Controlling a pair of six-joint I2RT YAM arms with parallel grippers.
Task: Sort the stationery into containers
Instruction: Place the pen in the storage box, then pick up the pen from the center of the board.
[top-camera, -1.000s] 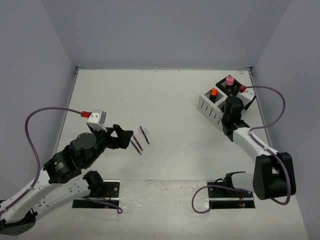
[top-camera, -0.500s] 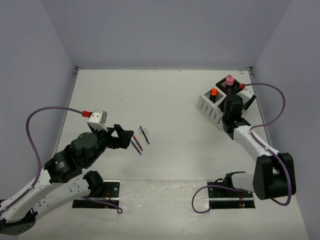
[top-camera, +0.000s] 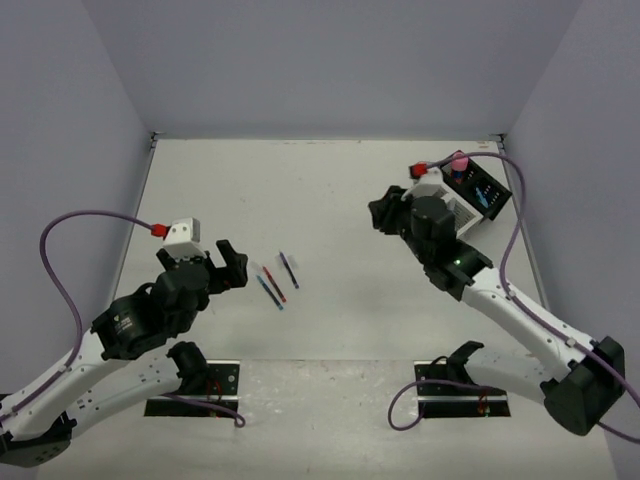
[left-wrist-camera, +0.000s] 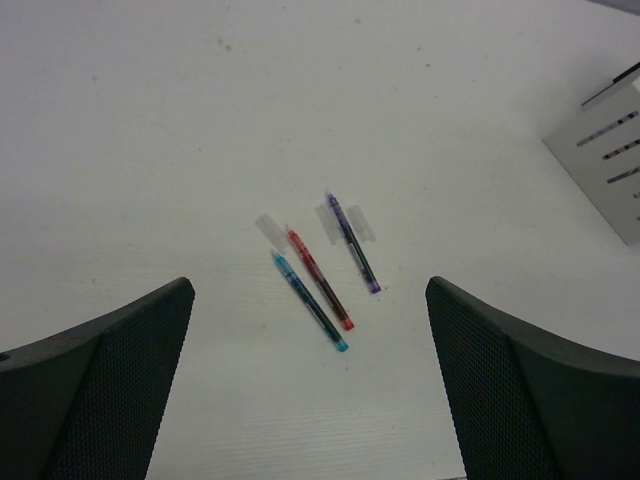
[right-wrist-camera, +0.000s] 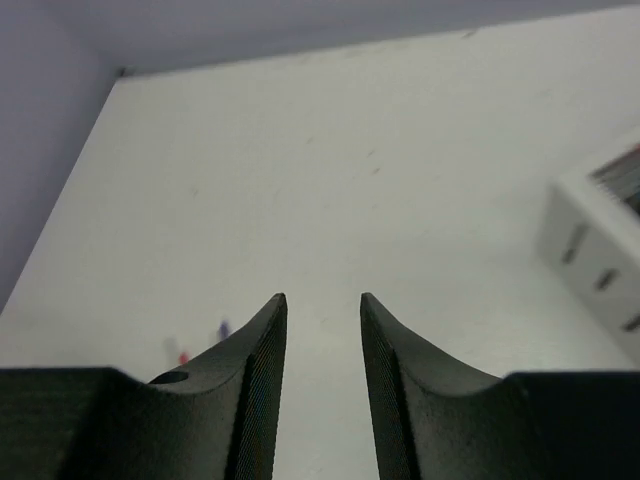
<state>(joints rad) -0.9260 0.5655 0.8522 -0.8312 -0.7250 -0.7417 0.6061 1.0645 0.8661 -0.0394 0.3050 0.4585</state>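
Since the earlier view, the left arm has drawn back a little from the pens, and the right arm has swung away from the boxes toward the middle of the surface (top-camera: 330, 190).

On the left, the left fingers (left-wrist-camera: 110, 390) are standing spread wide and released, holding nothing, and are hovering short of the three pens. The pens are lying loose on the surface, all slanting the same way. The blue pen (left-wrist-camera: 310, 302) and the red pen (left-wrist-camera: 320, 281) are lying side by side, so close that they are nearly touching. The dark purple pen (left-wrist-camera: 354, 245) is lying a little apart to their right.

The step in hand looks like the right arm's reach for a pen. The purple one is probably the cleaner pick, since a close on blue or red risks dragging its neighbour along. The wrist should be turning so the fingers close across the barrel near its middle. They also need to be coming right down to the surface, because the pens are thin and lie flat.

Further right, the right fingers (right-wrist-camera: 262, 380) are parted by a narrow gap with nothing between them. At the far right, the white box (right-wrist-camera: 590, 250) and the black box (top-camera: 487, 190) are waiting. The pink cylinder (top-camera: 459, 160) is showing at the black box. They are well apart from the pens, but the right arm can reach the pens itself.
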